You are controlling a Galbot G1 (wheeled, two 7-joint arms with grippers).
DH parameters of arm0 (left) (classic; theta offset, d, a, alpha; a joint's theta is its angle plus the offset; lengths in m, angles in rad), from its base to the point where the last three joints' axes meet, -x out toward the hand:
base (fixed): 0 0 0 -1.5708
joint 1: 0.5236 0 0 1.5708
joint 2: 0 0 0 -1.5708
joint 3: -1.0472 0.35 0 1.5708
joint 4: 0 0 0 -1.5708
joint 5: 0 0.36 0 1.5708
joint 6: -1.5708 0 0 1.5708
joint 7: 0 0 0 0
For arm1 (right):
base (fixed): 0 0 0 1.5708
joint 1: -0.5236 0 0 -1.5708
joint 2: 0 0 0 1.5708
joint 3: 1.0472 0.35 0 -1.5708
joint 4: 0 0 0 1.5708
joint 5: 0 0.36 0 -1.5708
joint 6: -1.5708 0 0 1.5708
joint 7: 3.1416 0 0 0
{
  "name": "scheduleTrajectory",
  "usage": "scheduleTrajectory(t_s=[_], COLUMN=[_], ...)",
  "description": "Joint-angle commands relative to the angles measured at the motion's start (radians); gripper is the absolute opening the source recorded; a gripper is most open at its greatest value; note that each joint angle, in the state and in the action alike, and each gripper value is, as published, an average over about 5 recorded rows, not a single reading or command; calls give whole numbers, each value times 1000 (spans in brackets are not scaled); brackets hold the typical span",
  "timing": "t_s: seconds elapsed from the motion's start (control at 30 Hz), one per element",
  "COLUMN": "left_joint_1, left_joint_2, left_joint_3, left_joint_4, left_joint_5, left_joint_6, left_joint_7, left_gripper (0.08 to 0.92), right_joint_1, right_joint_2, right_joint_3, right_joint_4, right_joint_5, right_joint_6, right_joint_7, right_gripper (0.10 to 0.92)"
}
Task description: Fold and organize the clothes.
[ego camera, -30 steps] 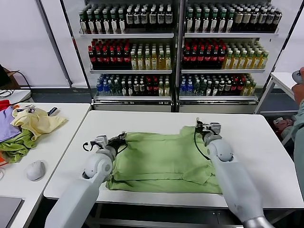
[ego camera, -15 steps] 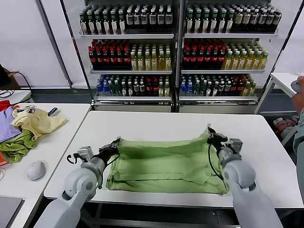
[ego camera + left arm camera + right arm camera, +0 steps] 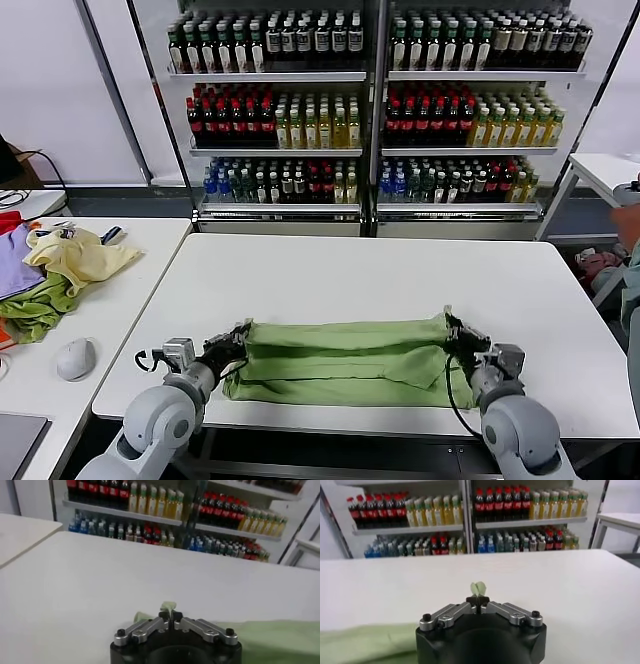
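Observation:
The light green shirt (image 3: 345,360) lies as a long folded band near the front edge of the white table (image 3: 360,270). My left gripper (image 3: 240,334) is shut on the band's left upper corner, and a tuft of the green shirt (image 3: 168,605) sticks out between its tips (image 3: 170,615). My right gripper (image 3: 450,330) is shut on the right upper corner, and a tuft of the shirt (image 3: 478,588) shows above its tips (image 3: 478,601). The buttons and the printed graphic are hidden.
A side table at the left holds a pale yellow garment (image 3: 75,255), a darker green one (image 3: 35,308), a purple one (image 3: 15,262) and a mouse (image 3: 75,358). Shelves of bottles (image 3: 370,100) stand behind. A person's arm (image 3: 628,225) is at the right edge.
Both grippers have pulled the shirt's far edge toward the table's front edge, folding it over itself. The spread shirt has become a narrow band.

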Motion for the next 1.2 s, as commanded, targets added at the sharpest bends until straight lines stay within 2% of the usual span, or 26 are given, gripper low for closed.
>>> scheduleTrajectory(t_s=[0.03,0.2,0.37,0.6,0.73,0.9,1.2], left_joint_1=[78,152,184,188,190,192,176], left_joint_2=[-38,-169,-273,-330,-347,-355,-349], left_joint_3=[-22,-33,-13,18,30,38,25], left_joint_4=[-72,-124,-89,2,42,76,103], left_joint_5=[193,326,410,495,535,562,514], left_joint_6=[-24,-68,-93,-128,-137,-145,-150], left_joint_7=[-12,-84,-154,-182,-195,-202,-196], left_gripper=[233,371,518,717,805,803,550], right_joint_1=[-112,-164,-188,-189,-192,-190,-181], right_joint_2=[6,6,11,14,13,9,11], right_joint_3=[29,62,72,66,66,70,66], right_joint_4=[79,113,130,126,124,121,118], right_joint_5=[-54,-58,-60,-70,-71,-70,-68], right_joint_6=[-8,19,26,32,37,41,41], right_joint_7=[-6,-10,-11,-13,-16,-18,-19], right_gripper=[272,419,557,747,812,822,823])
